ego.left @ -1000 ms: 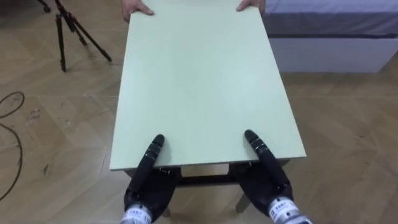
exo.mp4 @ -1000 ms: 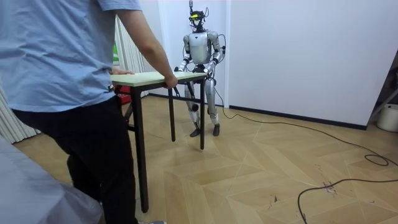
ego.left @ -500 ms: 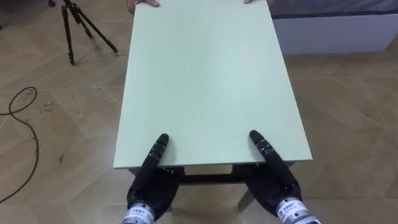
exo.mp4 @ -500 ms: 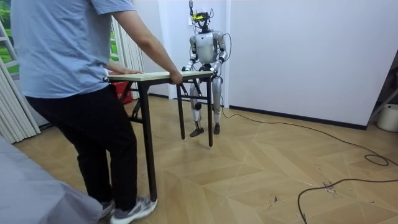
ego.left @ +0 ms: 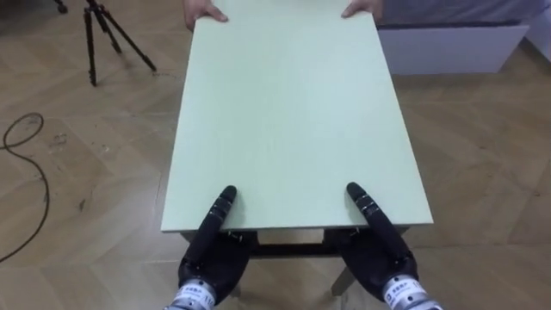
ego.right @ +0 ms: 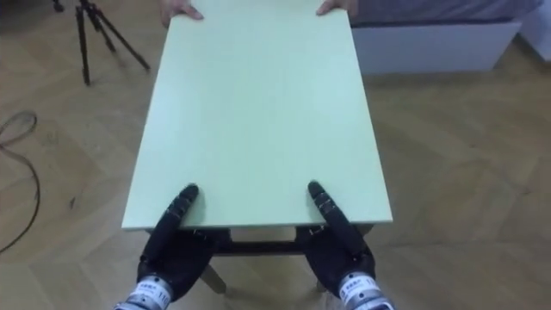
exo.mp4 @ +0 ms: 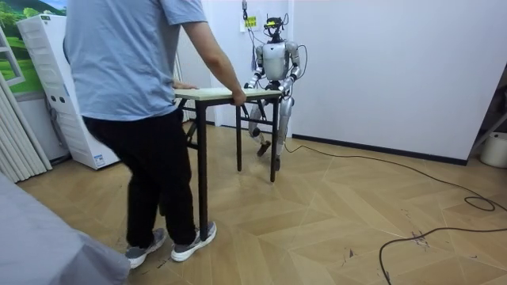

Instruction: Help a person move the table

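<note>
Straight ahead, pale green table (ego.left: 288, 120), lengthwise near to far. At its near edge, left hand (ego.left: 211, 258) and right hand (ego.left: 379, 254), equally close, partly underneath, gripping it. At the far edge, person's hands (ego.left: 205, 12).

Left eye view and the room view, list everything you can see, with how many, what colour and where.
table: one, pale green top on dark legs, between the robot and the person
tripod: one, black, on the wooden floor past the table's far left corner
bed: one, white base with a grey cover, beyond the table's far right corner
cabinet: one, tall and white, by the wall at the room view's left
person: one, light blue shirt, black trousers, at the table's far end
person's hands: two, on the far edge
left hand: black, clamped on the near edge, thumb on top
right hand: black, clamped likewise
</note>
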`<state>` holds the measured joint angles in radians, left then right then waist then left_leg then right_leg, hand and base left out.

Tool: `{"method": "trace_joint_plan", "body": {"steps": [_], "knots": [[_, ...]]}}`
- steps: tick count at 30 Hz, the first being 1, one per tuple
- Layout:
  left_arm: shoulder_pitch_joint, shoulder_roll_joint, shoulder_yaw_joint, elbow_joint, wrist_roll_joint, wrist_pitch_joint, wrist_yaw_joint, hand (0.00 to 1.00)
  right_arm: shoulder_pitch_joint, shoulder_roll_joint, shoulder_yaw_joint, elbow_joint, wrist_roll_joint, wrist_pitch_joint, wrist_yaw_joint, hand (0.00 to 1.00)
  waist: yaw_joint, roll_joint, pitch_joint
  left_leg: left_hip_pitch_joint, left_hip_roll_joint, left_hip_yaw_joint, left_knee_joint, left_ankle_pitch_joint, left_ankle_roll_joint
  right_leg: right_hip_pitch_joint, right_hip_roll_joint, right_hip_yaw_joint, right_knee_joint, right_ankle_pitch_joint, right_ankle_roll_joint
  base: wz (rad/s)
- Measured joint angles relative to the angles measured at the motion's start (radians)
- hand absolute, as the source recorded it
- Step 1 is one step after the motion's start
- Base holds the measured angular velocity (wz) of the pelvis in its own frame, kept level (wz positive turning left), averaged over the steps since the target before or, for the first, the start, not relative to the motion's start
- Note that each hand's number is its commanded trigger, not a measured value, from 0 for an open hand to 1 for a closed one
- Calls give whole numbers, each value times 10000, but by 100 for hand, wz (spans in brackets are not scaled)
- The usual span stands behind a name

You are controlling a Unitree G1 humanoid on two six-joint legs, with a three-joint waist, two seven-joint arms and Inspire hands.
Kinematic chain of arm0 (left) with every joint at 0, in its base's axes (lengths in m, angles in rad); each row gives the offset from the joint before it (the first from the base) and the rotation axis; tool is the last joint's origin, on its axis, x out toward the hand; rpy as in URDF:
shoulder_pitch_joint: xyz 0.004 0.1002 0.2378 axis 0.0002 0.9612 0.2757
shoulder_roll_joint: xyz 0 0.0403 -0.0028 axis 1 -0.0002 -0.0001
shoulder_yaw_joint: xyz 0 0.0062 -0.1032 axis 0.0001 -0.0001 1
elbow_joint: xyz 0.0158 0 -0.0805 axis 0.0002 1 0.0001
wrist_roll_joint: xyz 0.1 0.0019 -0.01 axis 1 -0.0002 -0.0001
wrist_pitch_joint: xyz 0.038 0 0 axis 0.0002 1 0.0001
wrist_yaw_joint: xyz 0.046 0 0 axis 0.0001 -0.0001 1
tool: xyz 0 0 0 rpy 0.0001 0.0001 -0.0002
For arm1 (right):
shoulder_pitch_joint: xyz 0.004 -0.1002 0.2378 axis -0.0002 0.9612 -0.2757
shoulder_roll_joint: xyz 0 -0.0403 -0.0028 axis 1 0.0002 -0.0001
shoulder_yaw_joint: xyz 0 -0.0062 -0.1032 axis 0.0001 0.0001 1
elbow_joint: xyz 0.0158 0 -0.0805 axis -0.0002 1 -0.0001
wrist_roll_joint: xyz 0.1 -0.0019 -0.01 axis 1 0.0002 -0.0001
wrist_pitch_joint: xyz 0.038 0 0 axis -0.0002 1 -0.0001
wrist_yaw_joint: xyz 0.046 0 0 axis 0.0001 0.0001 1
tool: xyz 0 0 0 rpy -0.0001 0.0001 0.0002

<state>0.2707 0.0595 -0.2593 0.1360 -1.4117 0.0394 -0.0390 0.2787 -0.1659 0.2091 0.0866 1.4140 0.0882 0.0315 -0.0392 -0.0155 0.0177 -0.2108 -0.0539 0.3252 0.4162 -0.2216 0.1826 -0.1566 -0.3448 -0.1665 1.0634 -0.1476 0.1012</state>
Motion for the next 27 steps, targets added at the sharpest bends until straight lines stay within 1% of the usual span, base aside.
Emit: {"method": "trace_joint_plan", "body": {"steps": [1,2,3,4,5,6,7,8,9,10,11,12,13,14,15,16,17,18,19,20,21,22,23,24,25,26,27], "knots": [[-38,10,-16,-38,-1,-12,0,100,-3,7,0,-60,16,-33,-2,100,125,-52,-3,-214,14,153,20,123,32,527,126,-5,-563,-50,49,-30],[-44,13,-17,-104,-3,-33,0,100,-25,23,23,-97,16,-60,-9,100,263,-148,-2,-384,26,357,-24,250,20,1031,293,-9,-1480,-248,127,-34],[-45,36,6,-136,-19,-33,1,100,-46,24,33,-109,14,-68,-9,100,381,-170,0,-488,53,416,-18,295,7,1277,436,-11,-2131,-389,120,-37],[-45,77,19,-191,-27,-24,5,100,-52,59,35,-158,3,-89,-9,100,513,-197,-12,-713,90,461,-14,442,-26,1803,756,-28,-3478,-966,109,-19],[-45,92,20,-264,-19,-16,7,100,-56,86,27,-209,9,-93,-9,100,544,-211,-12,-955,171,500,-16,641,-47,2159,983,-18,-4559,-1403,150,-12],[-47,115,22,-311,-12,-16,7,100,-67,96,26,-231,12,-93,-9,100,580,-218,-9,-1072,264,549,0,744,-58,2244,1098,-61,-4988,-1536,148,-17],[-56,216,30,-424,-11,-20,10,100,-107,168,27,-241,6,-93,-9,100,731,-313,-11,-1291,423,622,-27,947,-122,2310,1266,-87,-5692,-1758,156,-30],[-59,319,92,-543,4,-24,35,100,-171,256,48,-241,-59,-88,-35,100,829,-458,0,-1466,585,737,-32,1167,-161,2423,1444,-99,-6410,-1915,150,-32],[-78,337,119,-557,50,-33,63,100,-186,339,50,-240,-89,-87,-60,100,912,-489,1,-1535,678,764,-32,1259,-179,2486,1534,-96,-6724,-1941,139,-32],[-130,351,147,-556,172,-58,132,100,-195,399,46,-239,-139,-97,-92,100,1034,-506,5,-1661,866,777,-25,1412,-253,2540,1727,-119,-7181,-1969,103,-28],[-133,353,195,-556,326,-60,160,100,-205,458,53,-238,-236,-97,-177,100,1124,-504,6,-1745,1061,788,-39,1552,-323,2551,1904,-286,-7451,-2000,45,-28],[-141,356,187,-558,374,-60,198,100,-205,483,72,-234,-234,-97,-219,100,1182,-502,6,-1789,1155,784,-43,1609,-390,2548,1991,-403,-7558,-2021,6,-20],[-191,381,192,-559,414,-61,291,100,-205,488,76,-233,-233,-97,-288,100,1268,-494,7,-1864,1327,769,-93,1799,-458,2545,2126,-786,-7742,-2065,-68,-7],[-221,419,190,-556,414,-66,367,100,-211,480,76,-219,-232,-99,-323,100,1291,-426,15,-1906,1371,661,-254,2080,-501,2536,2308,-1056,-7846,-2143,-125,7],[-221,422,181,-556,412,-64,399,100,-186,476,71,-215,-210,-100,-325,100,1228,-375,14,-1908,1377,548,-406,2255,-536,2523,2413,-1116,-7849,-2138,-187,27],[-241,422,135,-557,431,-64,463,100,-120,460,68,-216,-75,-110,-325,100,1174,-344,-3,-1899,1439,449,-737,2591,-671,2416,2581,-1233,-7801,-2153,-394,32],[-254,458,103,-557,434,-61,478,100,-89,444,67,-214,-41,-116,-325,100,1179,-299,3,-1888,1504,295,-1073,2935,-871,2324,2747,-1360,-7790,-2076,-536,24],[-254,478,96,-557,434,-49,479,100,-65,437,66,-215,-37,-116,-324,100,1192,-274,-6,-1887,1539,240,-1237,3088,-973,2246,2829,-1378,-7758,-2041,-610,14],[-245,500,95,-557,434,-25,478,100,-32,442,62,-214,-19,-103,-323,100,1197,-190,-7,-1867,1631,166,-1595,3432,-1167,2121,3027,-1422,-7733,-1967,-758,15],[-248,526,87,-557,441,-18,477,100,-23,450,50,-212,3,-81,-322,100,1182,-66,-12,-1836,1658,-49,-2106,3961,-1400,1966,3279,-1421,-7726,-1856,-943,18],[-267,537,89,-557,460,-16,475,100,-24,447,47,-213,5,-76,-322,100,1181,-28,-15,-1790,1659,-152,-2451,4258,-1715,1852,3385,-1401,-7727,-1758,-1016,25],[-352,541,92,-554,511,-17,469,100,-45,450,19,-226,45,-76,-301,100,1199,34,-8,-1756,1630,-616,-3084,4953,-2715,1592,3556,-1428,-7752,-1586,-1227,7],[-368,536,128,-529,511,-19,442,100,-83,479,-19,-201,20,-27,-299,100,1201,-14,38,-1894,1660,-897,-2560,4870,-2769,1410,3377,-1754,-7726,-1466,-1442,0],[-302,530,161,-517,503,-18,386,100,-99,517,-19,-170,3,3,-301,100,1232,-66,69,-1973,1657,-799,-1698,4264,-2221,1407,3261,-1952,-7725,-1455,-1550,-32],[-89,447,199,-475,427,-39,249,100,-114,474,78,-155,-48,20,-301,100,1340,-76,76,-1981,1659,-754,149,2855,-1681,1404,3058,-2317,-7734,-1358,-1624,-27],[91,370,230,-430,297,-43,142,100,-103,412,101,-148,-114,49,-301,100,1259,71,93,-1995,1697,-832,1647,1906,-1779,1410,3024,-2584,-7712,-1287,-1664,-22],[157,306,241,-391,298,-19,98,100,-74,374,101,-148,-125,55,-301,100,1238,148,93,-1996,1748,-884,2311,1570,-1776,1410,3023,-2742,-7672,-1240,-1635,0]]}}
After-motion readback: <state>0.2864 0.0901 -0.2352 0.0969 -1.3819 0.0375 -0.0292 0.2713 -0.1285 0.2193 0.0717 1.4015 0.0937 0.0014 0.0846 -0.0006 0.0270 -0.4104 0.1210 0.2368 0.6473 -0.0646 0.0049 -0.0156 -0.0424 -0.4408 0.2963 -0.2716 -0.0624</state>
